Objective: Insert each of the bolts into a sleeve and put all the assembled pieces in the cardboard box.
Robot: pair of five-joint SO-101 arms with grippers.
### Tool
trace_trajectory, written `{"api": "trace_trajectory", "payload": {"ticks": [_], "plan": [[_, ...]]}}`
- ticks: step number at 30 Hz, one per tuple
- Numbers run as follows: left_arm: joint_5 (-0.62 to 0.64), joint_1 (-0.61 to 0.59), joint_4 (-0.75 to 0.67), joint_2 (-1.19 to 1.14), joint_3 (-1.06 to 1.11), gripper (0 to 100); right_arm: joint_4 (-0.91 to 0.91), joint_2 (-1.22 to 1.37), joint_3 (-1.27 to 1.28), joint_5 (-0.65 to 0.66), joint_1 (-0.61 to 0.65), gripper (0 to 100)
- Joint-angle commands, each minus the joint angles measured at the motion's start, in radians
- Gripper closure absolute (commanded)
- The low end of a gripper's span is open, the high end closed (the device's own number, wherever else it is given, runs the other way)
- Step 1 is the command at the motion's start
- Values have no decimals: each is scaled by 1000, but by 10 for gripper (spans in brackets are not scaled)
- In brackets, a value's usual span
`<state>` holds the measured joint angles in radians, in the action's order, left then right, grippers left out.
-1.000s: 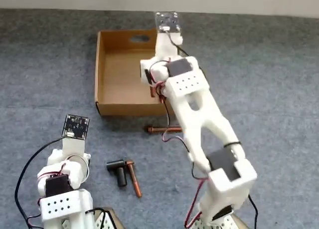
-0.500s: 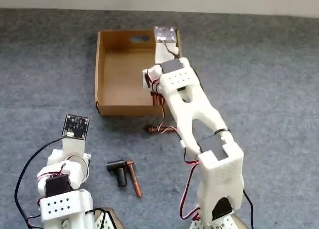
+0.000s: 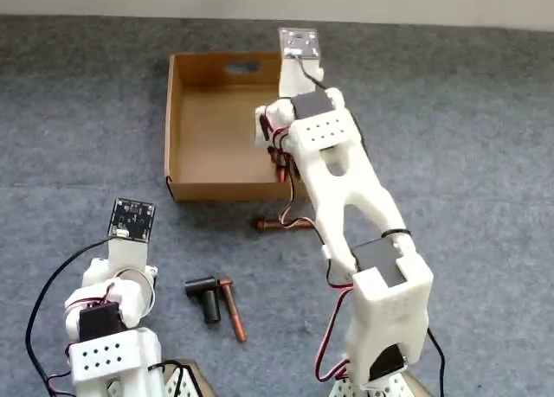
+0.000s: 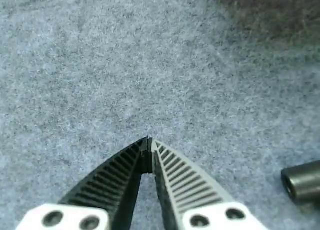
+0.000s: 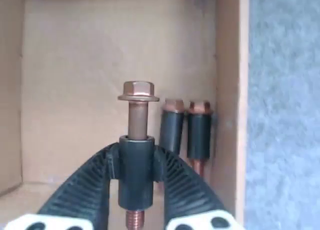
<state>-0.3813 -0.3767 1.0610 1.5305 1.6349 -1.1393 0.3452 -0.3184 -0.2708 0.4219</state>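
Observation:
My right gripper (image 5: pixel 136 157) is shut on a black sleeve with a copper bolt (image 5: pixel 138 92) through it, held over the cardboard box (image 3: pixel 170 120) near its right wall. Two assembled pieces (image 5: pixel 172 130) (image 5: pixel 199 132) lie side by side in the box against that wall. On the carpet in front of the box lies a loose copper bolt (image 3: pixel 275 225), partly under the right arm. Nearer the left arm (image 3: pixel 121 272) are two black sleeves (image 3: pixel 201 285) (image 3: pixel 210 307) and another bolt (image 3: pixel 232 309). My left gripper (image 4: pixel 150 142) is shut and empty above the carpet, with a sleeve (image 4: pixel 302 182) off to one side.
Grey carpet covers the whole table. The box has a handle cutout (image 3: pixel 242 67) in its far wall, and the left part of its floor (image 3: pixel 208 129) is bare. The right arm (image 3: pixel 338 181) spans from the near edge to the box.
The right arm has shifted slightly rightward over the box, still holding the assembled piece. The left arm and the loose parts have not moved.

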Motion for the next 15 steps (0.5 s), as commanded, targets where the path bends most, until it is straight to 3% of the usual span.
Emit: {"api": "trace_trajectory", "payload": {"ticks": [1, 5, 15], "plan": [[-3, -10, -14, 10, -2, 977, 84, -39, 2, -11, 27, 991], [-3, -10, -14, 10, -2, 977, 191, 56, 41, -11, 59, 991], [-3, -10, -15, 10, -2, 977, 214, 159, 41, -11, 58, 991]]}}
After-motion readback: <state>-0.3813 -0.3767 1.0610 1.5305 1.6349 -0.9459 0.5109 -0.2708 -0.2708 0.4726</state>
